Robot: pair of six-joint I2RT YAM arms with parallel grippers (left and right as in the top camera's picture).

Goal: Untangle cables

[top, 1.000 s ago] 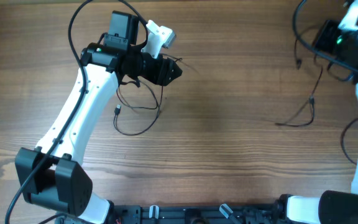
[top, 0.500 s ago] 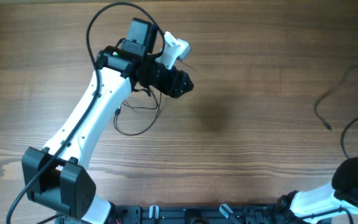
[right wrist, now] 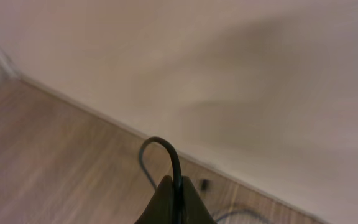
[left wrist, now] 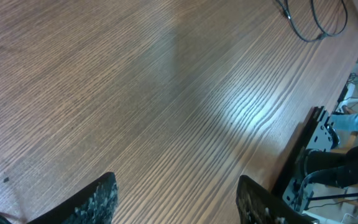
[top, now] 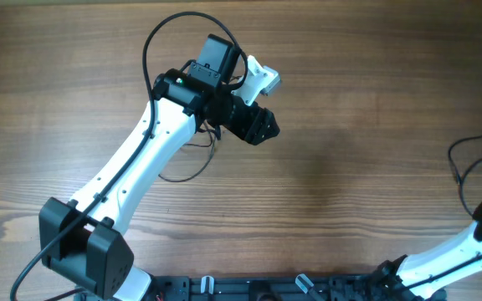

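Note:
One of the cables, a thin black loop (top: 189,176), lies on the wooden table (top: 350,100), partly hidden under my left arm. My left gripper (top: 268,130) hovers to the right of it. It is open, with bare wood between its fingers (left wrist: 98,202). Another thin black cable (top: 452,159) curls at the right edge of the table; it also shows in the left wrist view as a cable loop (left wrist: 300,35) at the top right. My right gripper (right wrist: 178,183) is outside the overhead view. It is shut on a black cable (right wrist: 169,152) that arches up from between its fingers.
My right arm's lower link (top: 467,247) crosses the bottom right corner. A black mounting rail (top: 249,288) runs along the near edge. Past the table edge stands dark equipment (left wrist: 328,155). A pale wall (right wrist: 229,74) fills the upper right of the right wrist view.
My left gripper has moved right and slightly nearer, away from the loose loop. My right gripper has swung out of the overhead view, and the right cable has been drawn to the right edge.

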